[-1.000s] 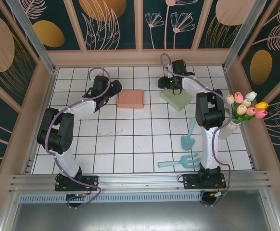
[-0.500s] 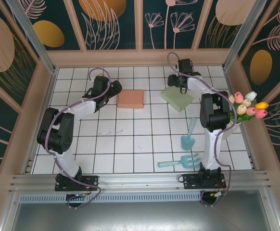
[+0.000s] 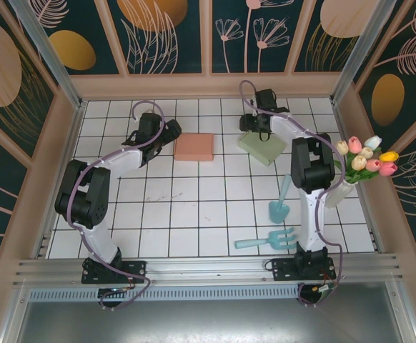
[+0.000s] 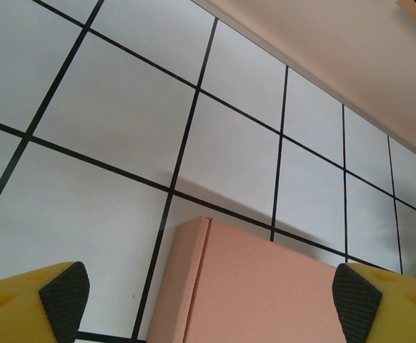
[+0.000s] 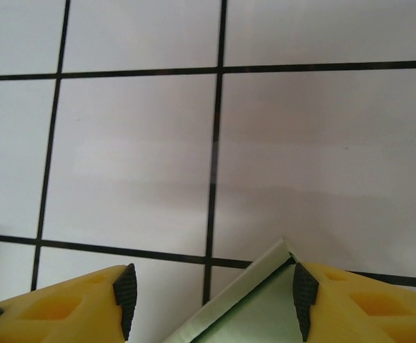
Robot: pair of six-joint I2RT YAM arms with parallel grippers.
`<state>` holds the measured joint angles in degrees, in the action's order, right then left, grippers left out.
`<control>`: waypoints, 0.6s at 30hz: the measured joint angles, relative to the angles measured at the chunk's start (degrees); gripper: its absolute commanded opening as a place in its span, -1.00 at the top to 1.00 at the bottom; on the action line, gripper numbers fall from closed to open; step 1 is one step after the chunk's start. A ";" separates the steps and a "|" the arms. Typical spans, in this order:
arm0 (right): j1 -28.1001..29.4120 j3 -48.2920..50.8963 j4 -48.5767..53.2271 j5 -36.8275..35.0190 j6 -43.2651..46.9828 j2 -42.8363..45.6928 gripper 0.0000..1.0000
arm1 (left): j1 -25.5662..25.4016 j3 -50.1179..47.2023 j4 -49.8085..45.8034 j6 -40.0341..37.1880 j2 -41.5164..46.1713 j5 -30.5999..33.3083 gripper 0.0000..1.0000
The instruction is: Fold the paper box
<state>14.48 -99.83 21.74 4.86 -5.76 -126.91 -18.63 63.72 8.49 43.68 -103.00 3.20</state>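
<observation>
A salmon paper box (image 3: pixel 194 147) lies closed and flat on the tiled table, and a pale green paper box (image 3: pixel 261 148) lies to its right. My left gripper (image 3: pixel 168 131) hovers just left of the salmon box. In the left wrist view it (image 4: pixel 211 300) is open, with the salmon box (image 4: pixel 265 286) below its two fingers. My right gripper (image 3: pixel 254 121) is at the green box's far left corner. It (image 5: pixel 215 296) is open in the right wrist view, and the green corner (image 5: pixel 265 307) lies between the pads, close to the right pad (image 5: pixel 304 296).
A vase of tulips (image 3: pixel 365 161) stands at the right wall. A blue trowel (image 3: pixel 279 204) and a blue hand rake (image 3: pixel 269 239) lie near the right arm's base. Wooden walls (image 3: pixel 208 86) close in the table.
My right gripper swung right and back, then returned left to the green box's far corner. The left arm and the salmon box have not moved.
</observation>
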 measured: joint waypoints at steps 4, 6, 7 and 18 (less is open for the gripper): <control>0.92 0.24 -0.04 0.85 1.01 0.02 -0.22 | 0.00 -0.20 0.04 0.00 0.00 -0.15 -0.80; 1.40 0.44 -0.15 1.22 1.25 0.04 -0.22 | 0.00 -0.63 0.07 0.02 0.00 -0.15 -0.80; 1.62 0.74 -0.37 1.27 1.44 0.13 -0.21 | 0.00 -0.83 0.07 0.02 0.00 -0.15 -0.80; 4.96 6.16 -1.64 4.92 2.93 3.69 -0.17 | 0.00 -1.75 0.02 0.02 0.00 -0.09 -0.80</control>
<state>19.44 -93.67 20.10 9.78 -2.83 -123.22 -18.63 61.98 8.51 43.70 -103.00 3.11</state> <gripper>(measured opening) 0.585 0.901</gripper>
